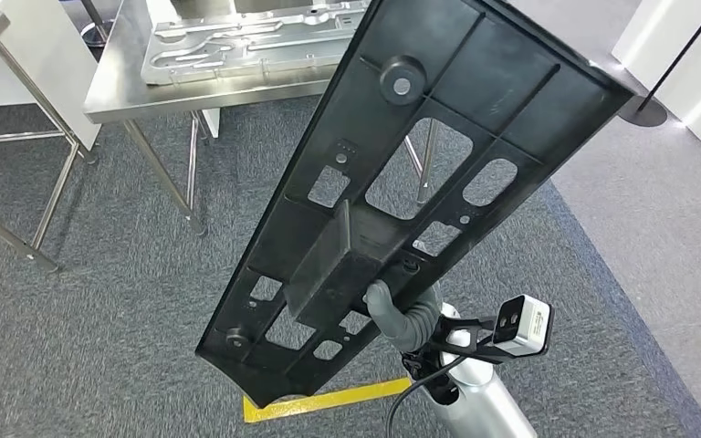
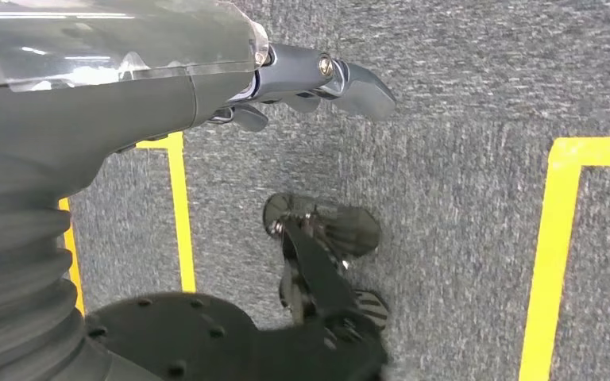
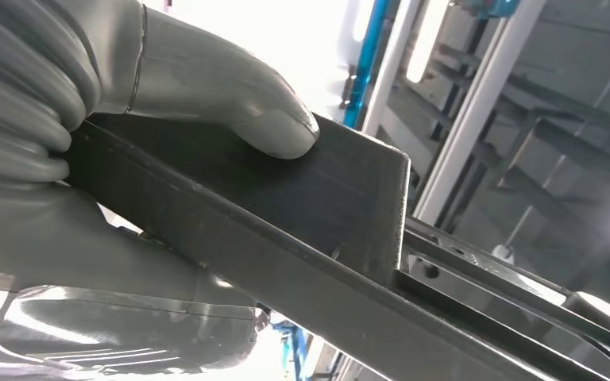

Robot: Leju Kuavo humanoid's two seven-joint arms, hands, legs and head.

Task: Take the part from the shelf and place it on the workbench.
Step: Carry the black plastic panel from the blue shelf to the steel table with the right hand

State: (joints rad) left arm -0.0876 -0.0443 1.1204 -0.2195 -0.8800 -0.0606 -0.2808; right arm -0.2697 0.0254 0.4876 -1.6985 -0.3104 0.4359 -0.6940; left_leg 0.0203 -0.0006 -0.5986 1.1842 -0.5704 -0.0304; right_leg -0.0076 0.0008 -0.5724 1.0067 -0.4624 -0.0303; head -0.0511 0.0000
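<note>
Hanging idle over the floor, my left hand (image 2: 302, 83) has its fingers curled on nothing, while my right hand (image 1: 400, 315) clamps the black part (image 1: 402, 182) by its rib, tilted aloft short of the tabletop (image 1: 119, 87).

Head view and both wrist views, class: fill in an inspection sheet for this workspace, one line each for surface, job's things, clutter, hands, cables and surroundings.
Surface: steel workbench ahead, carrying a silver cast metal plate.
Job's things: long black plastic part with cut-outs, held tilted in the air, above the floor, not yet on the workbench.
Clutter: nothing seen.
Hands: right hand grips the part's raised block, thumb pressed on it; left hand holds nothing and hangs over the floor.
Cables: black cable at the right wrist, beside the wrist camera.
Surroundings: grey carpet with yellow tape lines; second steel table frame at left.
</note>
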